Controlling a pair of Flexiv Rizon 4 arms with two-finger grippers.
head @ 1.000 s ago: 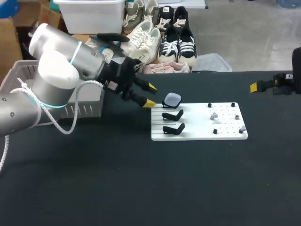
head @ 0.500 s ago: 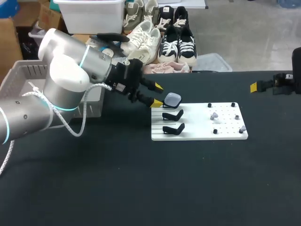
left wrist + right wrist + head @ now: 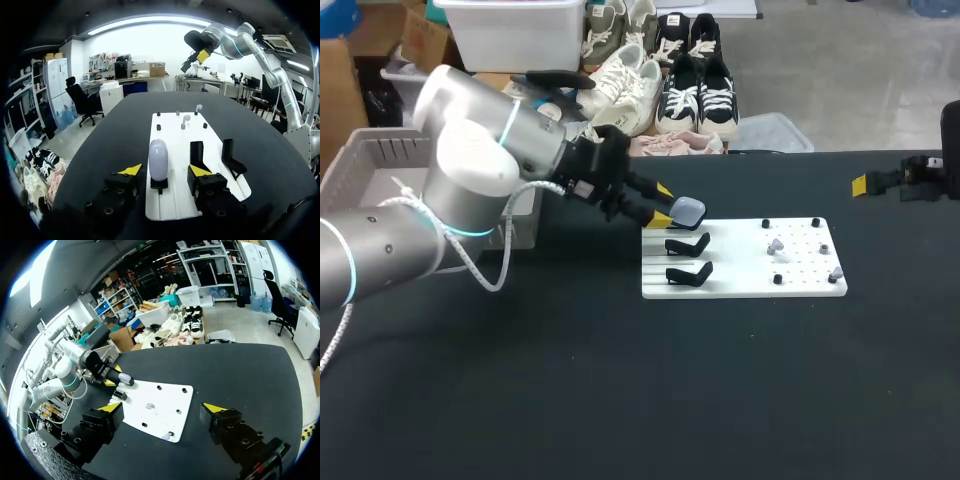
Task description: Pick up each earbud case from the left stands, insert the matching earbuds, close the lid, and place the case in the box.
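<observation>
A pale lilac earbud case (image 3: 688, 210) stands on the farthest black stand of the white board (image 3: 790, 285). My left gripper (image 3: 662, 203) reaches it from the left with one yellow tip on each side. In the left wrist view the case (image 3: 158, 159) sits upright between the fingers of that gripper (image 3: 165, 170), with a gap showing on both sides, so it is open. Two nearer stands (image 3: 688, 245) (image 3: 688, 273) are empty. Small earbuds (image 3: 776, 245) (image 3: 836, 272) rest on the board's right half. My right gripper (image 3: 162, 407) hangs open and empty above the table's far right.
A grey slatted basket (image 3: 390, 145) stands at the table's back left, partly behind my left arm. Black pegs (image 3: 766, 224) stick up from the board around the earbuds. The dark tabletop (image 3: 620, 390) in front of the board is bare.
My left gripper has moved right until its fingers straddle the case, and the fingers have drawn closer together. The right arm has kept still.
</observation>
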